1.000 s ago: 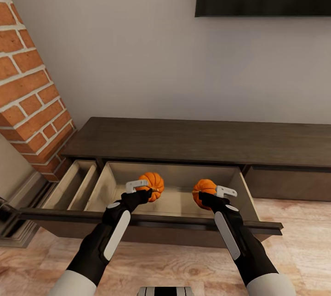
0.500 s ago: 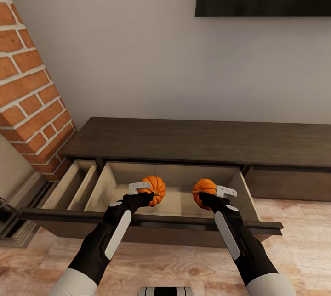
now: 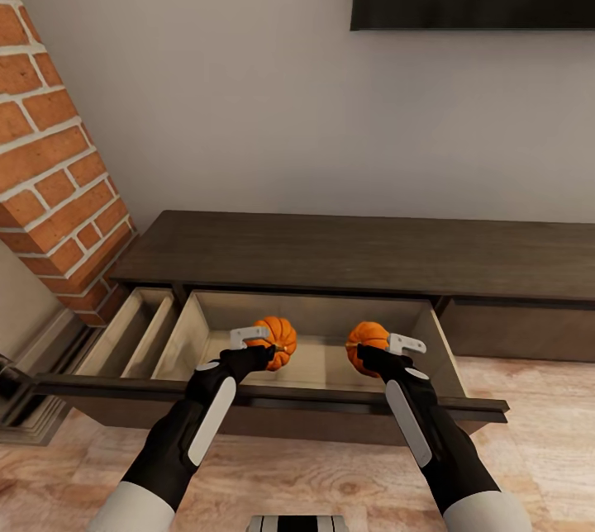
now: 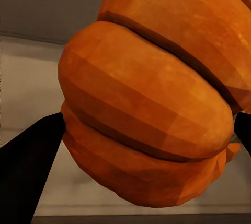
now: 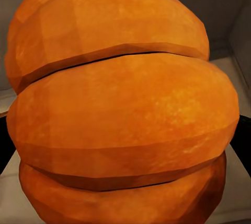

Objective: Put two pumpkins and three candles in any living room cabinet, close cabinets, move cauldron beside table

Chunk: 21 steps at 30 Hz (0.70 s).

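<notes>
Black left gripper (image 3: 266,348) and right gripper (image 3: 368,356) each clench one small orange ribbed pumpkin (image 3: 278,338) (image 3: 366,342), apparently just above the open drawer's pale beige floor (image 3: 318,363).

Two pumpkins, left (image 3: 276,341) and right (image 3: 366,344), sit side by side, apart, within the open drawer (image 3: 317,311) of the cabinet (image 3: 347,255).

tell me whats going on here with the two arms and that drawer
Each arm holds a small orange pumpkin over the open drawer of the low dark cabinet. The left gripper grips the left pumpkin; the right gripper grips the right pumpkin. Neither is released yet.
</notes>
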Available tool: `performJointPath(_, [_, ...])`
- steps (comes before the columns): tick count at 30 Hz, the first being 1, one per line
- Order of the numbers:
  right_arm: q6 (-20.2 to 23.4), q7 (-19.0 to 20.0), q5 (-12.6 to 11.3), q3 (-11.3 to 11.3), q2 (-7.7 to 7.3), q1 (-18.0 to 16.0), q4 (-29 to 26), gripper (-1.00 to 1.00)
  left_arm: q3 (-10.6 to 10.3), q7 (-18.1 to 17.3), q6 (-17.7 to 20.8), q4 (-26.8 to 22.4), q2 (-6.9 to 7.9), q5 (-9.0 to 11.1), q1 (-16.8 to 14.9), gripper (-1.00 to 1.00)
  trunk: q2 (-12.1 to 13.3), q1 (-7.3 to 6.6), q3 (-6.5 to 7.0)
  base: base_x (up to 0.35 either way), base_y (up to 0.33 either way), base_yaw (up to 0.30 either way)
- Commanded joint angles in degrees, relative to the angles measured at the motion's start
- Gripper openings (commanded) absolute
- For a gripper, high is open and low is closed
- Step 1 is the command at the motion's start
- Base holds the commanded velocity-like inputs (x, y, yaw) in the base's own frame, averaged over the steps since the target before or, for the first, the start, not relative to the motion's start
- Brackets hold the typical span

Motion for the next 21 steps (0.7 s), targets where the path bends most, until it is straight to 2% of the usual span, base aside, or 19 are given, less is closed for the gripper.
performJointPath(1, [0.1, -0.6, -0.6, 0.1, -0.02, 0.0, -0.1, -1.00, -0.1, 0.5, 0.1, -0.1, 0.03, 0.6, 0.0, -1.00, 0.0, -0.01, -0.05, 0.000, 0.000, 0.000])
performJointPath(7, [0.2, -0.6, -0.7, 0.1, -0.02, 0.0, -0.1, -1.00, 0.1, 0.6, -0.2, -0.2, 0.06, 0.5, 0.0, -1.00, 0.0, -0.01, -0.05, 0.000, 0.000, 0.000])
performJointPath(16, [0.2, -0.6, -0.6, 0.1, -0.02, 0.0, -0.1, -1.00, 0.1, 0.5, -0.2, -0.1, 0.00, 0.5, 0.0, -1.00, -0.1, 0.22, -2.04, 0.000, 0.000, 0.000])
performJointPath(21, [0.2, -0.6, -0.7, 0.1, -0.02, 0.0, -0.1, -1.00, 0.1, 0.5, -0.3, 0.0, 0.06, 0.5, 0.0, -1.00, -0.2, 0.25, -2.26, 0.000, 0.000, 0.000])
